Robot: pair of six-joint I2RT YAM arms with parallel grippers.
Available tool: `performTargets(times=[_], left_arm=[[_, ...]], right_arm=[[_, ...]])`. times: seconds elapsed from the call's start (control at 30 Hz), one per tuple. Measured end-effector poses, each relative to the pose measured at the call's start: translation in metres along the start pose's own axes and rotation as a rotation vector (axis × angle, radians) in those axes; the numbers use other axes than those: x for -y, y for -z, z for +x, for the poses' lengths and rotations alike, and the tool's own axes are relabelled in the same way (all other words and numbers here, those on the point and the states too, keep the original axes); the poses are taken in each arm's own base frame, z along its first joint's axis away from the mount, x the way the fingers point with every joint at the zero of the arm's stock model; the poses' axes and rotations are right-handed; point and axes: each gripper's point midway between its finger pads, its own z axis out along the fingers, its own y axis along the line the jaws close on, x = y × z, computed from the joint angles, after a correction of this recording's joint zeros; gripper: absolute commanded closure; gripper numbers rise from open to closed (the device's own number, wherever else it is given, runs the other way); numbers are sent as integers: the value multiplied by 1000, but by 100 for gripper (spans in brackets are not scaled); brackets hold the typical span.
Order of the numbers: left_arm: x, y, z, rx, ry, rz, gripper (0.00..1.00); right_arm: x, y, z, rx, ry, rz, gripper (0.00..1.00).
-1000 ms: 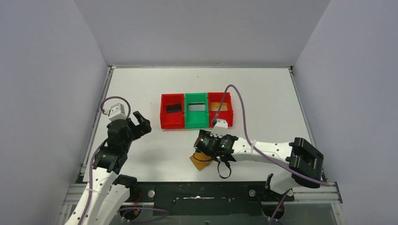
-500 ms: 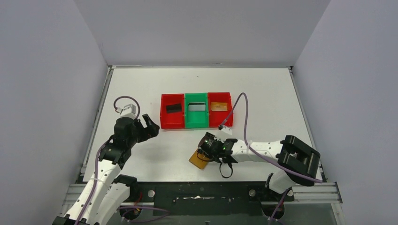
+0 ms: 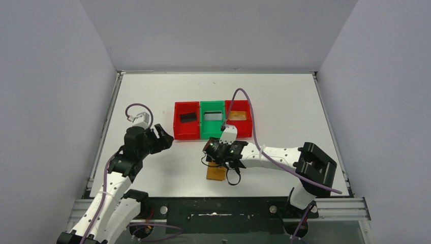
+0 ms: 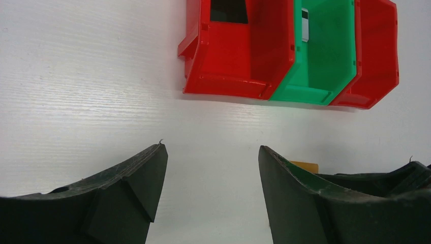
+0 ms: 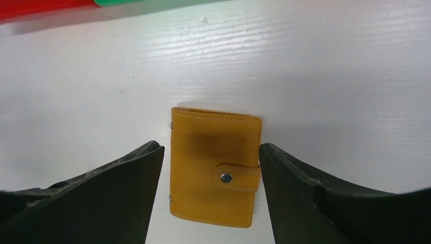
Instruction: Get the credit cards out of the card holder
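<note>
Card holder [image 5: 213, 168]: one, closed, between parted right fingers [image 5: 112, 188]; left fingers [image 4: 117, 193] parted, empty; three bins [image 4: 305, 94].

Readable markings: none. No text, label, brand, number or sign is showing legibly in any view, whether on the card holder [image 5: 213, 168] or on the bins [image 3: 212, 133].

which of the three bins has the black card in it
The left red bin, at the row's left end: a black card lies in it. The green bin holds a pale card, the right red bin a tan card.
</note>
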Motion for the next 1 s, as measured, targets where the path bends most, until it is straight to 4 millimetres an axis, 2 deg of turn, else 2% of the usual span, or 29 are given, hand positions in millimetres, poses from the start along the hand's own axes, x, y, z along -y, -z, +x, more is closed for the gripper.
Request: performTargets(times=[0.2,0.37,0.63,0.73,0.83,1.0], left_arm=[[0,1,-1,8,0,0,36],[0,2,-3,15,-1,-1,38],[0,2,-3,16,-1,0,40],[1,1,-3,15,-2,8,41],[6,1,2,-7,-11,37,42],[10,-7,19,-96,-29,67,43]], right_arm=[[2,11,25,-24,72,110,35],[7,-1,51,-49,121,203,38],[8,-2,48,-39,93,208,48],[13,-2,47,-35,64,193,55],[17,-1,45,-32,46,184,70],[20,0,45,-22,22,157,81]])
